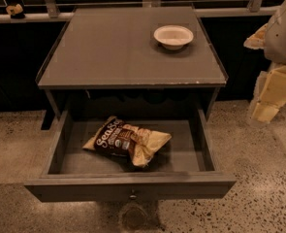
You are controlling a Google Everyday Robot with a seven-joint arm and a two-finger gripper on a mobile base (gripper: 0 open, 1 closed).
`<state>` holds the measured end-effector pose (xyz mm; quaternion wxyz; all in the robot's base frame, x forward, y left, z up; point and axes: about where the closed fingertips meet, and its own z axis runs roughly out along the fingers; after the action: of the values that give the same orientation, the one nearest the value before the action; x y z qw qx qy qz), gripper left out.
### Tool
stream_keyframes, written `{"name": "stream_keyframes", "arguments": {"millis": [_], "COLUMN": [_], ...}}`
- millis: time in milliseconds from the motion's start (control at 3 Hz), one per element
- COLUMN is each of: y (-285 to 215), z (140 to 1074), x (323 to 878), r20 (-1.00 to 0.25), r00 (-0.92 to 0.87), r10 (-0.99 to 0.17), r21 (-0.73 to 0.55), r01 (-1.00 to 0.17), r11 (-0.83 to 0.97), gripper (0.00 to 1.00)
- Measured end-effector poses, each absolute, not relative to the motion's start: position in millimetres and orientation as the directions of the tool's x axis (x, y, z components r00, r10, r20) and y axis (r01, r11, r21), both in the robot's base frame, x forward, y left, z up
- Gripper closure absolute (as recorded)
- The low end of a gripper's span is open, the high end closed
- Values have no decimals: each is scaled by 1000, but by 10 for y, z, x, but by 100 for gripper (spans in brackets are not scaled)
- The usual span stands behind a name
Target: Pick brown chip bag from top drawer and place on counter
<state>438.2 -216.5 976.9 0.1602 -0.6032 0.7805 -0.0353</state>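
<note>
The brown chip bag (125, 141) lies flat in the open top drawer (84, 191), left of its middle, white script lettering facing up. The drawer is pulled out under the grey counter (118, 47), and its round knob (133, 196) faces me. My gripper (264, 111) hangs at the right edge of the view, off to the right of the drawer and counter and well apart from the bag. It holds nothing that I can see.
A small white bowl (173, 36) sits at the back right of the counter. A rail (133, 5) runs behind the counter, with a small object (15, 10) on the ledge at far left. Speckled floor (259, 178) surrounds the unit.
</note>
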Motion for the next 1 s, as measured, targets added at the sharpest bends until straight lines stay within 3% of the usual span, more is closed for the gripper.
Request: {"name": "stream_keyframes", "arguments": {"millis": [1000], "y": [-2286], "z": [9744], "x": [4285], "r20": [-248], "r00": [-269], "r10": [-931], "r21": [-286], "r01": [-897], "r11": [336], "gripper": [0]}}
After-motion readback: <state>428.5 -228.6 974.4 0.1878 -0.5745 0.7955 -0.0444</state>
